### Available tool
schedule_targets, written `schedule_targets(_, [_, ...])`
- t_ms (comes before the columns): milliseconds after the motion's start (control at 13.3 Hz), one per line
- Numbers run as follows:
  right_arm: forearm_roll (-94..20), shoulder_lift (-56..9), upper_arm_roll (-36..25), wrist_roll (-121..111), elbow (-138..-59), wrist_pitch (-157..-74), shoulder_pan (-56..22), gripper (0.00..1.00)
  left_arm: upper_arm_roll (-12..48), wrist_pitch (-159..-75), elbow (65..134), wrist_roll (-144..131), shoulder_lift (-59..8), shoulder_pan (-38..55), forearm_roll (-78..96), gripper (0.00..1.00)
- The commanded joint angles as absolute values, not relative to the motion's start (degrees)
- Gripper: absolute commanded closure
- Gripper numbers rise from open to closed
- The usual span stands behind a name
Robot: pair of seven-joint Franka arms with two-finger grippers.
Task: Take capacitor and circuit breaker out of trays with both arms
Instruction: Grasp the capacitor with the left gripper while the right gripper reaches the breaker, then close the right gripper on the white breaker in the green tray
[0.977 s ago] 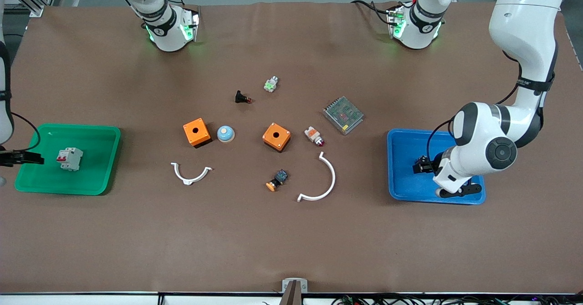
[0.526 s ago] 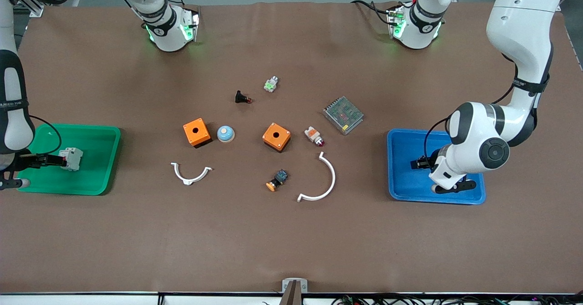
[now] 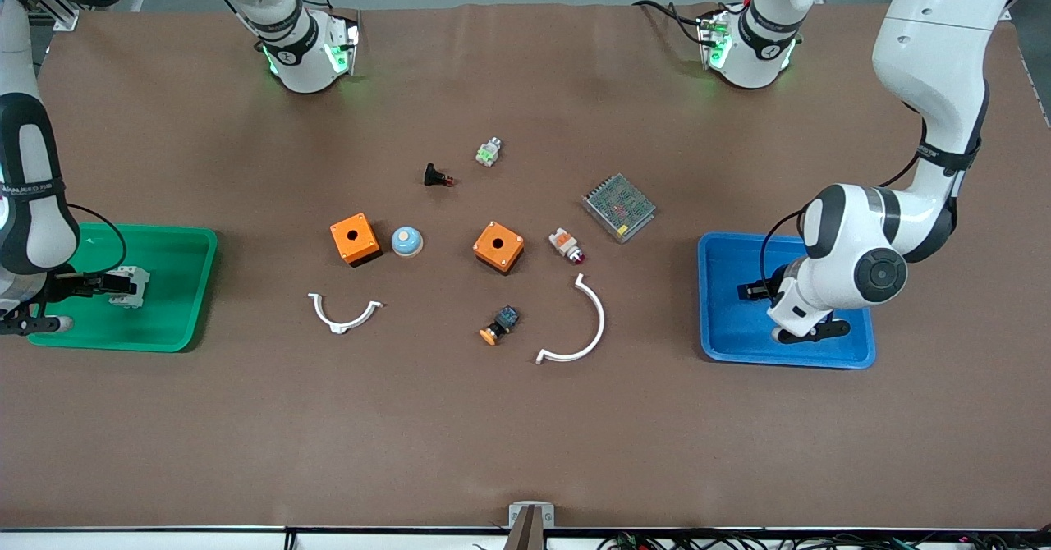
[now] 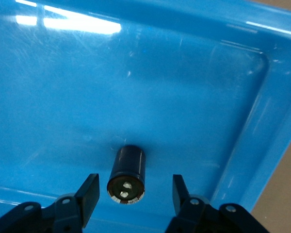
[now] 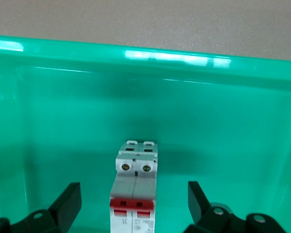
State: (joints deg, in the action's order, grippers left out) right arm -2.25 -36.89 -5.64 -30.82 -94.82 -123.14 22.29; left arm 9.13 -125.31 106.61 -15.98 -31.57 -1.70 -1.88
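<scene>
The capacitor, a stubby black cylinder, stands upright on the floor of the blue tray at the left arm's end of the table. My left gripper is open low in the tray, one finger on each side of the capacitor without touching it. The front view hides the capacitor. The white-grey breaker with red levers lies in the green tray at the right arm's end. My right gripper is open and straddles the breaker with gaps on both sides.
Between the trays lie two orange boxes, a blue-white dome, two white arcs, an orange-capped button, a white-orange part, a mesh box and a black red-tipped part.
My right gripper has moved from the green tray's outer edge in over the breaker and now straddles it. My left gripper has shifted slightly within the blue tray.
</scene>
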Motion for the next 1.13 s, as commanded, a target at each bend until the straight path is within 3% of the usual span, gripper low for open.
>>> schedule_targets(0, [-3.34, -34.63, -5.1, -31.82, -97.73, -123.66, 23.2, 0.31, 9.23, -126.39, 107.22, -16.88, -31.82, -2.46, -3.08, 0.34])
schedule_targets(301, [-3.34, -34.63, -5.1, -31.82, -97.65, -123.57, 22.94, 0.69, 9.23, -126.3, 107.66, -16.96, -32.17, -2.55, -3.08, 0.44])
schedule_targets(451, [-3.25, -34.72, -5.1, -31.73, -97.65, -123.66, 22.76, 0.82, 9.23, -126.39, 107.67, -17.05, -32.17, -2.46, -2.99, 0.55])
schedule_targets(677, [-3.25, -33.67, -5.1, -31.38, -97.65, -122.7, 21.54, 0.84, 9.4, -125.86, 107.14, -17.84, -31.3, -2.11, -2.99, 0.85])
schedule_targets(827, [-2.55, -30.95, -5.1, -31.2, -97.12, -120.08, 20.05, 0.84, 9.58, -125.25, 106.88, -18.19, -28.84, -1.94, -2.99, 0.99])
schedule_targets(1053, [-2.64, -24.37, -5.01, -29.1, -96.59, -112.0, 17.94, 0.85, 10.8, -118.5, 103.02, -19.68, -26.2, -0.62, -2.99, 0.99])
